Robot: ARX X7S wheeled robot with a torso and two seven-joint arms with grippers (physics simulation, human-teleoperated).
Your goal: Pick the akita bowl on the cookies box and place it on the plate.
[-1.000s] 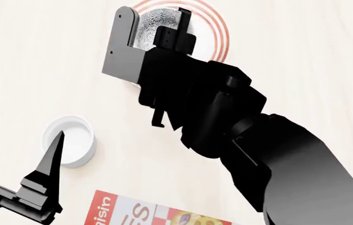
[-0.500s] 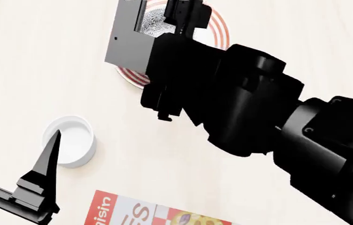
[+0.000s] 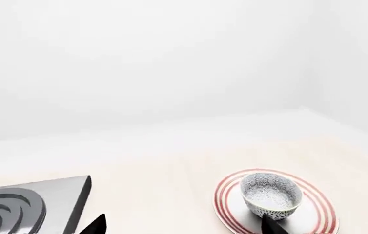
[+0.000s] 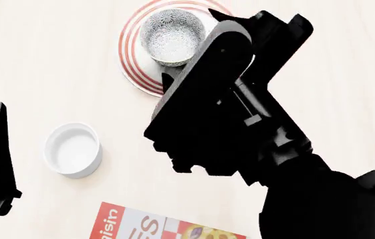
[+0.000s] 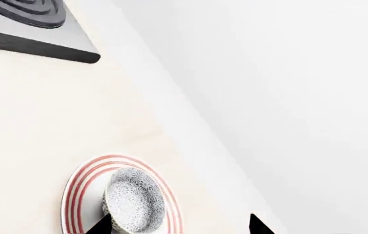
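The speckled akita bowl (image 4: 172, 36) stands upright on the red-ringed plate (image 4: 136, 67), nothing holding it. From the right wrist the bowl (image 5: 135, 201) and plate (image 5: 73, 195) lie just beyond my right gripper (image 5: 178, 226), which is open and empty, one fingertip (image 5: 100, 225) in front of the bowl. My left gripper (image 3: 184, 227) is open too, well short of the bowl (image 3: 272, 195) and plate (image 3: 226, 204). The cookies box (image 4: 151, 226) shows at the head view's lower edge with nothing on its visible part.
A plain white cup (image 4: 73, 149) sits on the pale table between the plate and the box. My bulky right arm (image 4: 234, 124) hides the table's middle. A grey stove top (image 3: 24, 207) lies off to one side, also in the right wrist view as the stove top (image 5: 31, 29).
My right gripper has let go of the bowl and drawn up and back from the plate, leaving the bowl in plain sight. The left gripper has shifted left and turned.
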